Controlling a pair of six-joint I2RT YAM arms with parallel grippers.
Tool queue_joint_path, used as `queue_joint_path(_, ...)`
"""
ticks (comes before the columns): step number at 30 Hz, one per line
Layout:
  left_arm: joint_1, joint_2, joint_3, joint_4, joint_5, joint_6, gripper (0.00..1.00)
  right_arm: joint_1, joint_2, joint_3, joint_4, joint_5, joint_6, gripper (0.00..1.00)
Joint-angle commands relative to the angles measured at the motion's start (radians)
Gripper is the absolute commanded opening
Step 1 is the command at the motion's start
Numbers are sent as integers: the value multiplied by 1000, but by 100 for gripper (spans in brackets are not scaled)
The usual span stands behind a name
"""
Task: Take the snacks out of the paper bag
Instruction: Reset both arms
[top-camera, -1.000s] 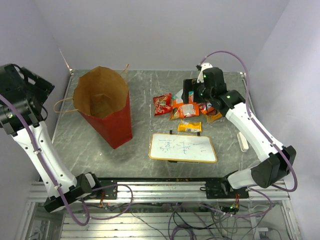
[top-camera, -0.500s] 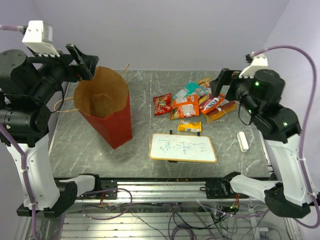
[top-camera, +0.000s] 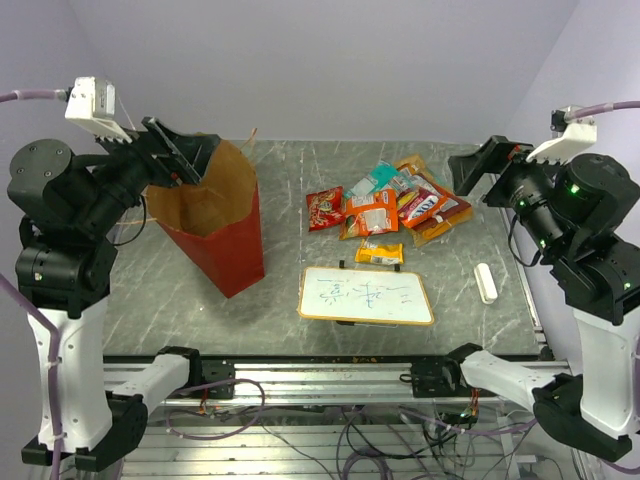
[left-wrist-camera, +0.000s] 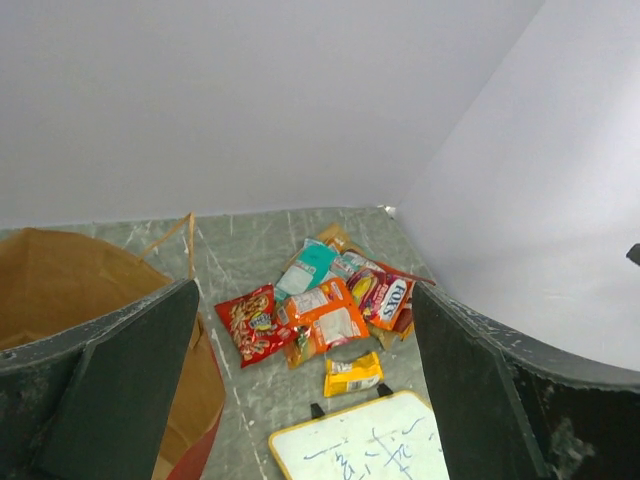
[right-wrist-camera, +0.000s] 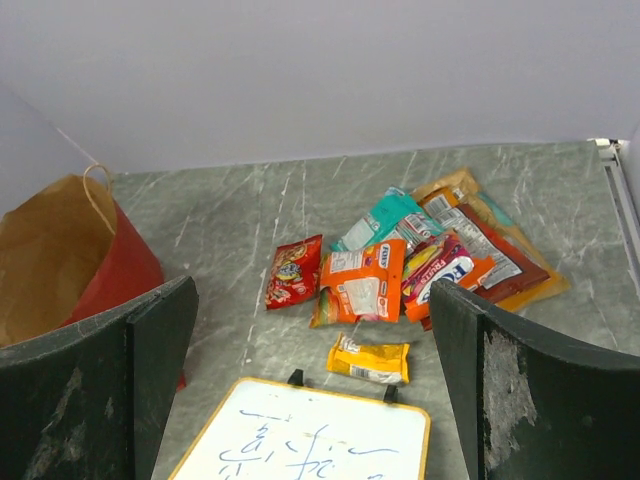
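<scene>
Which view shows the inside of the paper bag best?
Top external: it looks down the open mouth of the bag, showing most of the brown inside, though the left fingers cover some rim. Left wrist catches only some inner wall beside a finger; right wrist sees the bag cut off at its frame edge.

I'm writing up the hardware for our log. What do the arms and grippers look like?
The left arm and right arm have white shells, bulky black joints and a lilac cable from a white wrist camera block. The right one shows green lights. The left gripper and right gripper each have two flat, dark, scuffed fingers.
</scene>
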Motion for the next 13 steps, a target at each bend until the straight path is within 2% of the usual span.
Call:
queue_joint_path(1, -7, 44, 46, 41, 14, -22, 98, 3, 20, 29, -18, 27, 8, 100)
queue_joint_path(13, -7, 53, 36, 39, -13, -14, 98, 3, 53, 22, -14, 69, 5, 100)
